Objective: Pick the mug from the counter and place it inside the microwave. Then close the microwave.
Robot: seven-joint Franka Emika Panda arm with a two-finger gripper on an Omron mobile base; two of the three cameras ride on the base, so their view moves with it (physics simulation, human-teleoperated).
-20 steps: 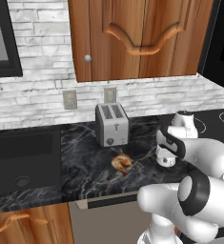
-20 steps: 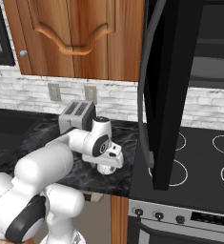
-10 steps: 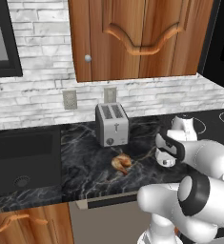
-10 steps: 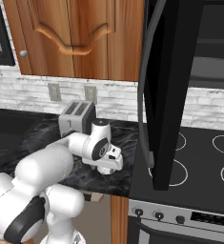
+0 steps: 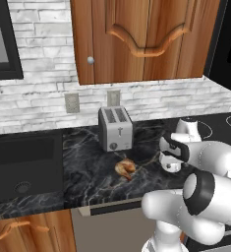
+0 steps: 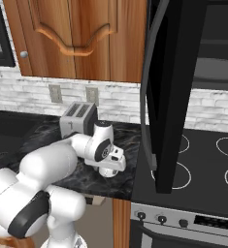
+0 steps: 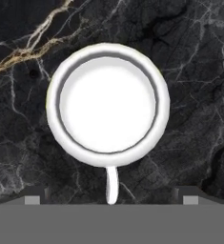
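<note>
Sink (image 5: 23,170): dark basin, far left, set into the table (image 5: 87,167).

Table: black marble with pale and golden veins; carries all items below.

Outlets (image 5: 72,102): two on the white brick wall, above the toaster.

Toaster (image 5: 115,129): silver, two slots, upright at the back of the table.

Pastry (image 5: 125,168): brown, lying just in front of the toaster, apart from it.

Cabinet (image 5: 141,39): wooden doors above, round knob at lower left.

Gripper (image 7: 111,199): pointed straight down over the table, right of the pastry; jaws wide, the two fingertips (image 7: 33,198) standing to either side of the mug and clear of it, holding nothing.

Mug (image 7: 107,109): white, upright, empty, seen from above in the hand view; standing on the table directly under the gripper, handle turned toward the bottom edge of that view.

Microwave (image 6: 193,72): black, mounted high at right; door (image 6: 159,87) swung open, edge-on in the right base view.

Stovetop (image 6: 203,164): flat black with white rings, right of the table, under the microwave.
</note>
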